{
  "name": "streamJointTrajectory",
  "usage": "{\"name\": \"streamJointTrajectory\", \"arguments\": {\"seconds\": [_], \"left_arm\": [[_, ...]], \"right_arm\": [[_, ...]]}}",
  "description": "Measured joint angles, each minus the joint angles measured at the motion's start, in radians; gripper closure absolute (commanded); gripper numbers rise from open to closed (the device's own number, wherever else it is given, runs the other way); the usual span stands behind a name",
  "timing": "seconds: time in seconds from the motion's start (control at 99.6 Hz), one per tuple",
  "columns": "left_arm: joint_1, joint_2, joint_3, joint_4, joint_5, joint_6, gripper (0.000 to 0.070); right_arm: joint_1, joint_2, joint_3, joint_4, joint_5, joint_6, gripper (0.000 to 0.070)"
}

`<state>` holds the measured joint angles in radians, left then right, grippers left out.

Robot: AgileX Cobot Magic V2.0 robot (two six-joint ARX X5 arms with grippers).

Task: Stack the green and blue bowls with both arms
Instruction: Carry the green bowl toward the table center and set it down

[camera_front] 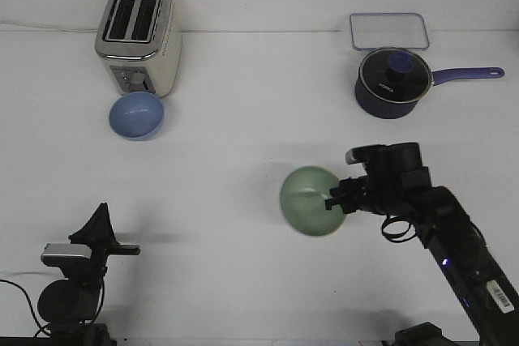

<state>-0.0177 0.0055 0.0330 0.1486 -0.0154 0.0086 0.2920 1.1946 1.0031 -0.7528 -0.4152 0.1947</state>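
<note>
The pale green bowl (310, 200) is in the front view right of centre, tilted with its inside facing the camera. My right gripper (335, 198) is shut on the bowl's right rim and holds it well above the table. The periwinkle blue bowl (137, 115) stands upright on the table at the far left, right in front of the toaster. My left gripper (101, 220) is low at the near left, far from both bowls. Its fingers point roughly level, look closed together, and hold nothing.
A cream toaster (138, 38) stands at the back left, touching or nearly touching the blue bowl. A dark navy lidded saucepan (392, 80) with a long handle pointing right and a clear lidded tray (388, 31) stand at the back right.
</note>
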Motion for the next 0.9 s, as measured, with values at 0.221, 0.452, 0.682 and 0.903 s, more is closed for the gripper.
{"name": "streamJointTrajectory", "arguments": {"seconds": [0.221, 0.452, 0.682, 0.903], "left_arm": [[0.0, 0.0, 0.0, 0.0, 0.0, 0.0, 0.0685], [0.0, 0.0, 0.0, 0.0, 0.0, 0.0, 0.0685], [0.0, 0.0, 0.0, 0.0, 0.0, -0.004, 0.0685], [0.0, 0.0, 0.0, 0.001, 0.0, -0.036, 0.0689]], "right_arm": [[0.147, 0.031, -0.141, 0.128, 0.053, 0.08, 0.07], [0.216, 0.114, -0.144, 0.145, 0.082, 0.084, 0.07], [0.24, 0.208, -0.144, 0.152, 0.1, 0.071, 0.0603], [0.233, 0.2, -0.141, 0.142, 0.105, 0.064, 0.0255]]}}
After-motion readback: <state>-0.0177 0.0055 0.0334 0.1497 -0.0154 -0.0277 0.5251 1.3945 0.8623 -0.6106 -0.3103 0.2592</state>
